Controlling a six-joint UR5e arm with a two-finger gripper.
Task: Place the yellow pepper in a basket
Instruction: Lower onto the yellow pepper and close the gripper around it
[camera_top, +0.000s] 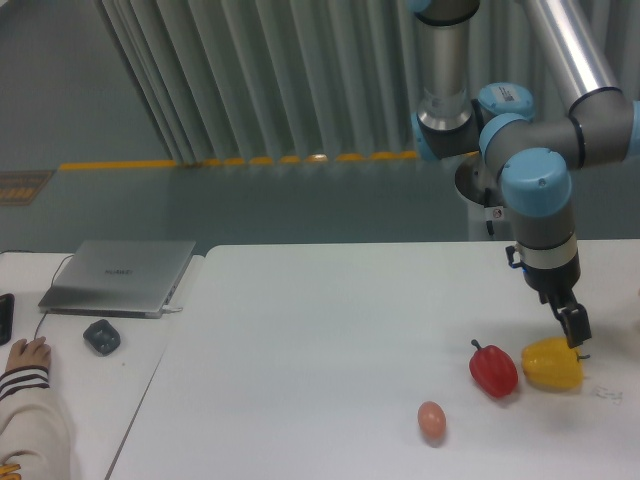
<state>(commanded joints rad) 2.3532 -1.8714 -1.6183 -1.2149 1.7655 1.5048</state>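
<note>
The yellow pepper (551, 364) lies on the white table (320, 340) at the right, its short dark stem pointing right. My gripper (572, 326) hangs well above the pepper, not yet close to it. Its dark fingers (576, 324) are seen almost edge-on, with nothing between them, and it looks open. No basket is in view.
A red pepper (493, 369) lies right beside the yellow one on its left, and a small tan egg (431, 419) sits further left and nearer. On the left table are a closed laptop (120, 275), a dark mouse (101, 336) and a person's hand (27, 352).
</note>
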